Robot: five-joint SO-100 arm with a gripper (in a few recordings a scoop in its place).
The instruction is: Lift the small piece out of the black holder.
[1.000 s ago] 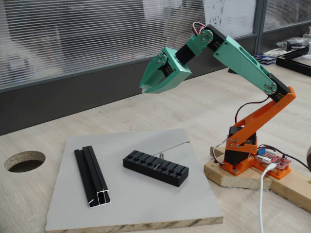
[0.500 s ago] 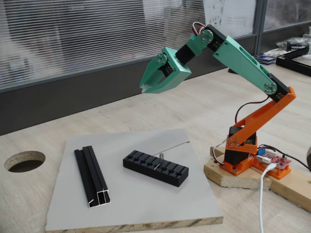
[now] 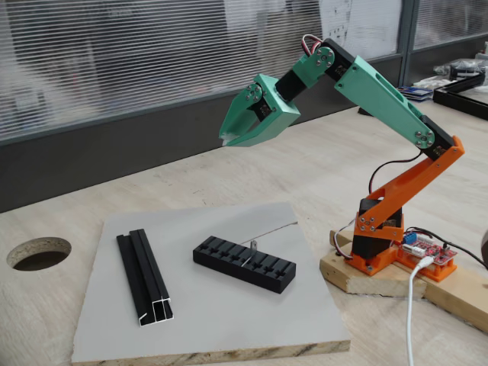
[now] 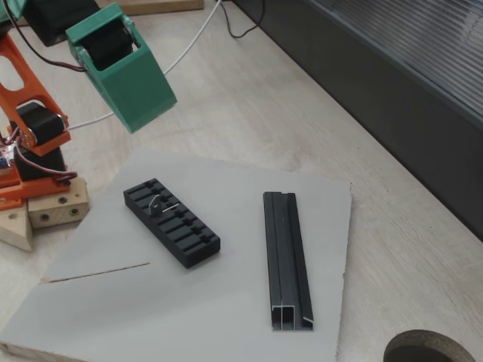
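The black holder (image 3: 244,264) (image 4: 172,222) lies on a grey board (image 3: 229,320) (image 4: 226,302), its row of slots facing up. The small piece (image 3: 252,248) (image 4: 160,202), a thin silvery pin, sticks up out of a slot near the holder's middle. In a fixed view my green gripper (image 3: 227,140) hangs high above the board, behind the holder and well clear of it. It points down and to the left, with its jaws closed together and nothing between them. Its green body (image 4: 121,68) shows at the top left of another fixed view.
A long black grooved rail (image 3: 145,276) (image 4: 285,260) lies on the board beside the holder. The arm's orange base (image 3: 374,244) stands on a wooden block at the board's right, with cables and a circuit board (image 3: 427,252). A round hole (image 3: 38,253) opens in the table.
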